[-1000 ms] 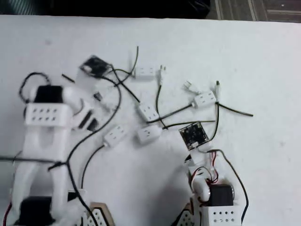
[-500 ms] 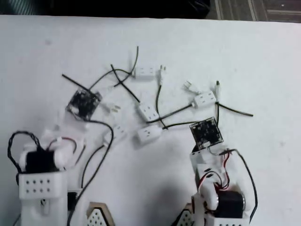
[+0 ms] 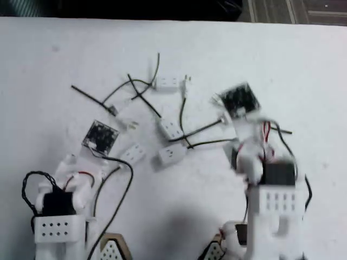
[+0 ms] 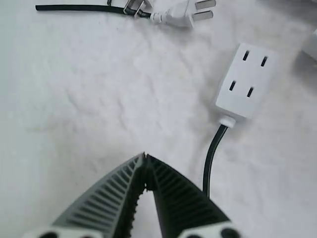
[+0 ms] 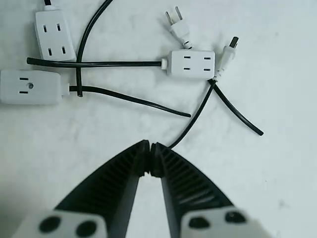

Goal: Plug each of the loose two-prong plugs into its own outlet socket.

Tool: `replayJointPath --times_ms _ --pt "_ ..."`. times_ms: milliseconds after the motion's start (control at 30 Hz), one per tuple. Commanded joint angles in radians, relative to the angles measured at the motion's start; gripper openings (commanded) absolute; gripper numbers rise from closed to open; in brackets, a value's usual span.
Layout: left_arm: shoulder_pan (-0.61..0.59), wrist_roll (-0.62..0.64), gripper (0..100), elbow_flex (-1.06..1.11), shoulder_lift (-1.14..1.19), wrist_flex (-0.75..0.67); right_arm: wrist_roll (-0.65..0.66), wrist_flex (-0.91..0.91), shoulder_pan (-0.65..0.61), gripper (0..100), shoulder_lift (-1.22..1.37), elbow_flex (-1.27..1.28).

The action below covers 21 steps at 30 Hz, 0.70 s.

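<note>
No word, number, label or sign can be read on the outlet block, the plug, the cable or the worktop.

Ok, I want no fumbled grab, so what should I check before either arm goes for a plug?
1. Left gripper empty: ok.
2. Left gripper open for a grab: not ok, shut.
3. Right gripper open for a grab: not ok, shut and empty.
4. Loose plug free to pick: ok, nothing lies on it.
5. Outlet block beside it has free slots: ok, all empty.
</note>
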Motion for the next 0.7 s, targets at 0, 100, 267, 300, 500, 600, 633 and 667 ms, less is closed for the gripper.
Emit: replayJointPath --times_ms 0,100,267,300,500,600,633,667 --pt "-0.007 0.002 2 0.043 -0.025 -0.046 -0.028 -0.005 0.007 2.2 0.203 -0.167" --pt "-0.007 0.002 2 0.071 -0.045 -0.063 -0.081 -0.005 0.007 2.6 0.351 -0.285" --pt "-0.007 0.002 2 0.101 -0.082 -0.063 -0.132 -0.005 0.047 12.5 0.588 -0.450" --pt "-0.007 0.002 2 0.109 -0.090 -0.063 -0.132 -0.005 0.062 13.5 0.638 -0.482" --pt "-0.007 0.002 2 0.133 -0.143 -0.055 -0.127 -0.005 0.150 13.2 0.892 -0.623" --pt "-0.007 0.002 2 0.146 -0.162 -0.055 -0.127 -0.005 0.154 13.3 0.975 -0.649" --pt "-0.007 0.002 2 0.147 -0.168 -0.055 -0.127 -0.005 0.154 13.3 0.998 -0.652" --pt "-0.007 0.002 2 0.149 -0.173 -0.055 -0.127 -0.008 0.153 13.3 1.020 -0.655"
